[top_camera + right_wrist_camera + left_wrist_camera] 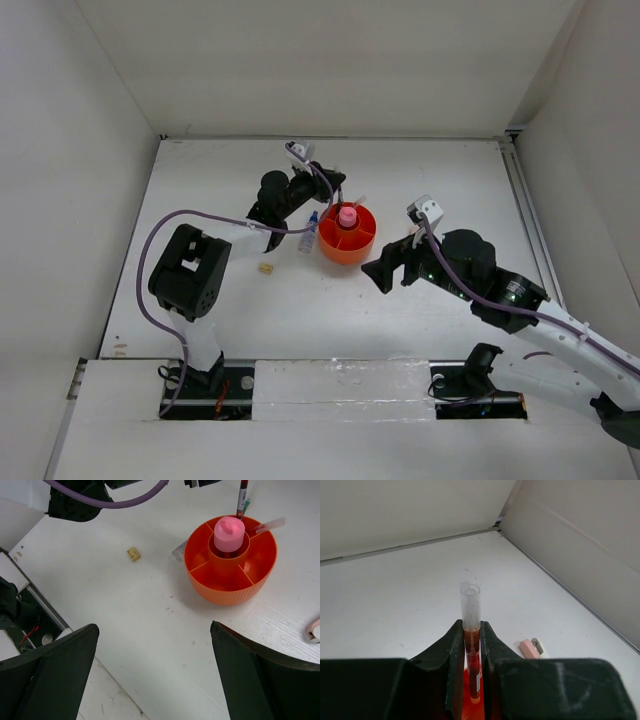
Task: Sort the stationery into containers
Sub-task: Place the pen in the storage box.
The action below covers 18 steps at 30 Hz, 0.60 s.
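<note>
The left jaws pinch a red pen (470, 605) upright over the orange organiser (230, 587). The right jaws gape wide nearby. A pink tube (229, 532) fills its central cup; a yellow eraser (133, 554) lies on the worktop (150, 605).

Setting: robotics lab test cell. White desk (330, 310) boxed by plain white panels (330, 60); cabled left arm (188, 272) and right arm (505, 292) bolted at its near edge.

No legible text, label or number anywhere; perhaps faint print on the red pen (472, 640), unreadable
</note>
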Motion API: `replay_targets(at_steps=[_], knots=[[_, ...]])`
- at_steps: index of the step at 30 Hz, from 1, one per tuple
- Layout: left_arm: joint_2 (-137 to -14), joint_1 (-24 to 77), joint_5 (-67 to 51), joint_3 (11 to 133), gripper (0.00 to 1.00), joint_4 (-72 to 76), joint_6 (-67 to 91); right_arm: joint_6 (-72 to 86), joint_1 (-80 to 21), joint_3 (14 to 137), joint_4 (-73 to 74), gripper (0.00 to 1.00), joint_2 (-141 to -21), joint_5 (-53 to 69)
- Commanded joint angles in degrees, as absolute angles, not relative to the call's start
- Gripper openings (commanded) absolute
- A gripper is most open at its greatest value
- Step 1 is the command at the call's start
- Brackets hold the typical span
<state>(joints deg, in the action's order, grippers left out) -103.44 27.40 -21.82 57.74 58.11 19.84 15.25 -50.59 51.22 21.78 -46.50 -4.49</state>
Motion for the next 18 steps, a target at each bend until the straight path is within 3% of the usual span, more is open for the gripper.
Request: replay_targets(at_steps=[1, 12, 14, 18], knots=[[-103.62, 28.04, -21.89, 56.70, 0.08, 62.92, 19.86, 14.77, -50.27, 53.96, 20.57, 1.00, -45.97, -3.87], [-103.10, 28.04, -18.98, 54.93, 0.12, 62.93, 18.81, 14.77, -50.27, 53.44, 20.04, 1.00, -45.97, -3.87], [-103.10, 28.04, -18.98, 54.93, 0.20, 62.93, 18.81, 14.77, -50.27, 53.44, 20.04, 1.00, -45.97, -3.87], [-103.10, 28.04, -18.98, 53.70, 0.25, 63.11, 18.81, 14.77, -50.27, 53.44, 20.04, 1.00, -45.97, -3.87]])
